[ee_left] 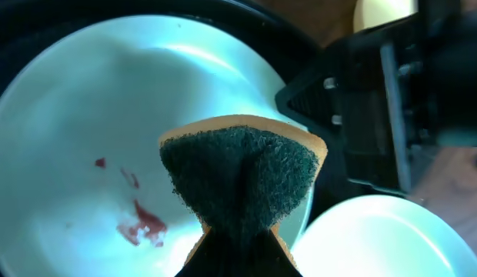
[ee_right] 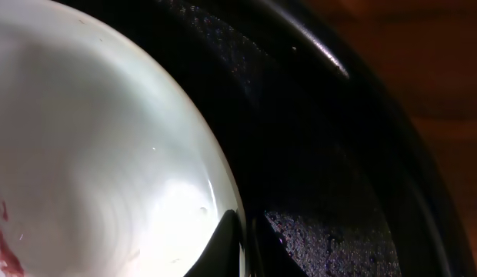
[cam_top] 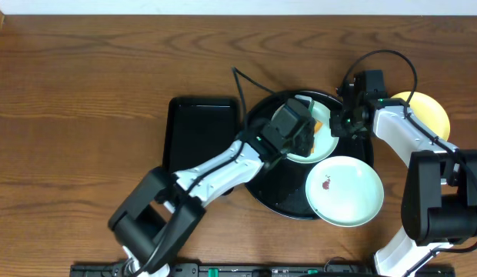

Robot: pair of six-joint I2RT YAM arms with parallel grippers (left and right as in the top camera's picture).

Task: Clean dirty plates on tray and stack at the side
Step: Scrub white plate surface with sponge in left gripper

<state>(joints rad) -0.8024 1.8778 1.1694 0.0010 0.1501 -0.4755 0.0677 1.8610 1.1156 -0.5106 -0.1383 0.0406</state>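
Note:
A mint-white plate (cam_top: 321,141) lies on the round black tray (cam_top: 281,198); it carries a reddish smear (ee_left: 142,225). My left gripper (cam_top: 300,129) is shut on a green-and-orange sponge (ee_left: 242,173) held just over this plate (ee_left: 77,115). My right gripper (cam_top: 343,123) is shut on the plate's right rim; its fingers (ee_right: 242,242) pinch the edge (ee_right: 92,154) above the tray (ee_right: 323,154). A second mint-white plate (cam_top: 345,191) with a small smear rests over the tray's lower right rim and shows in the left wrist view (ee_left: 377,238). The pale yellow plate (cam_top: 427,114) lies on the wood at the right.
A smaller rectangular black tray (cam_top: 200,135) sits left of the round tray, under my left arm. A black cable (cam_top: 242,85) runs behind the trays. Brown wood tabletop (cam_top: 85,100) stretches to the left and back.

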